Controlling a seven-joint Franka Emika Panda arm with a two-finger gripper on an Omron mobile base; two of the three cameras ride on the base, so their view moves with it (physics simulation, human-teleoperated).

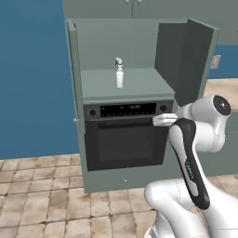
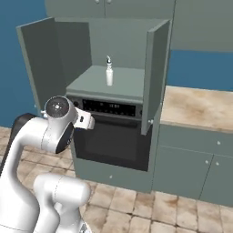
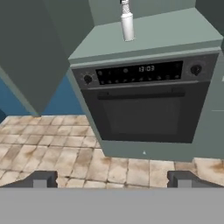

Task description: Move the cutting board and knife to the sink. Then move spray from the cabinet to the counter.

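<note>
The spray (image 1: 119, 74) (image 2: 109, 73) (image 3: 127, 24) stands upright on the shelf of the cabinet (image 1: 125, 88) (image 2: 107, 86), just above the black oven (image 3: 144, 109). Both cabinet doors are swung open. My gripper (image 3: 112, 180) is open and holds nothing. It hangs in front of the oven, below the spray and well short of it, looking at the oven's front. The hand sits near the oven's control panel in the left base view. The counter (image 2: 200, 107) (image 1: 224, 88) runs to the right of the cabinet. The cutting board, knife and sink are out of view.
The open right door (image 2: 154, 75) (image 1: 186, 60) juts out between the shelf and the counter. The open left door (image 2: 38, 61) stands out on the other side. Tiled floor (image 3: 65, 148) lies below the oven, and a blue wall (image 1: 32, 79) is to the left.
</note>
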